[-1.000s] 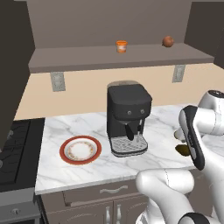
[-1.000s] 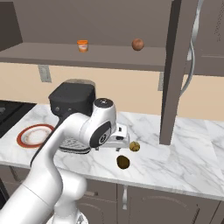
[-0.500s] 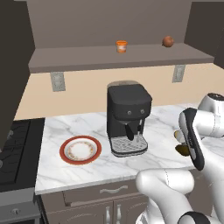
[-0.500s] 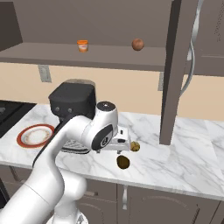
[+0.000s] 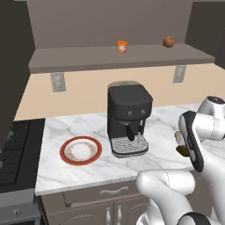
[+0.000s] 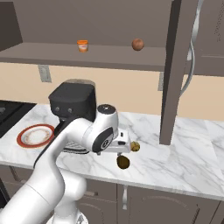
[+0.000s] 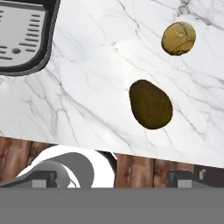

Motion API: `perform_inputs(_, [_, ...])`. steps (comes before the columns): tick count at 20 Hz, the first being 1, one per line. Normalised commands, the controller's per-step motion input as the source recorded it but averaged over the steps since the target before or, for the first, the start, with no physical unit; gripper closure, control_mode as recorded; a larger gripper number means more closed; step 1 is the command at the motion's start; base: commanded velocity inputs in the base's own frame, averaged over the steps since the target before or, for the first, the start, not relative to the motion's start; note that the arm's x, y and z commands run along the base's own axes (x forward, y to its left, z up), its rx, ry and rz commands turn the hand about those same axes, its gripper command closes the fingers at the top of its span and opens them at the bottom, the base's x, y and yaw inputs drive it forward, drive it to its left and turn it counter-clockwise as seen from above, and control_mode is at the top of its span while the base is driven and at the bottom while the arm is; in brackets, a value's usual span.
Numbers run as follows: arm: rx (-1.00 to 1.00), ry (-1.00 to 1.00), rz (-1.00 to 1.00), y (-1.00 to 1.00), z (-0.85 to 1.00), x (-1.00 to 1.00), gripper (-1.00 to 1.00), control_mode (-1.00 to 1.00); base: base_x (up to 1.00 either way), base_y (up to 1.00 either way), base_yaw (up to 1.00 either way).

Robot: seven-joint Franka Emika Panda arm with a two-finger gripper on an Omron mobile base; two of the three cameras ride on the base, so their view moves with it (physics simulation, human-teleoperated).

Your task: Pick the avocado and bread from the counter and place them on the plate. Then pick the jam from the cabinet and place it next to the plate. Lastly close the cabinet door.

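Surfaces check: stone, matt plastic, glazed ceramic

Counter [image 7: 87,87] reads as white marble w/ grey veins, smooth, soft sheen. Avocado [image 7: 150,104] dull brown-green skin, matt, faintly pebbled; bread [image 7: 178,38] tan, rough cracked crust. Coffee machine [image 5: 128,115] matt black plastic, drip tray [image 5: 128,145] silvery metal-look grille. Plate [image 5: 81,150] glazed ceramic look, red rim, speckled cream centre. Cabinet [image 6: 175,70] matt grey-brown, handle [image 6: 192,52] polished silver metal. Jam [image 5: 122,46] orange jar, material not clear. Floor [image 7: 140,168] brown wood planks.
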Motion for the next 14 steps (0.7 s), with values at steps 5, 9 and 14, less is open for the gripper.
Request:
perform_inputs(5, [0.00, 0.00, 0.00, -0.02, -0.09, 0.02, -1.00, -1.00, 0.00, 0.00, 0.00])
perform_inputs(9, [0.00, 0.00, 0.00, -0.04, -0.06, 0.01, -1.00, -1.00, 0.00, 0.00, 0.00])
perform_inputs(14, [0.00, 0.00, 0.00, -0.05, -0.05, 0.05, -1.00, -1.00, 0.00, 0.00, 0.00])
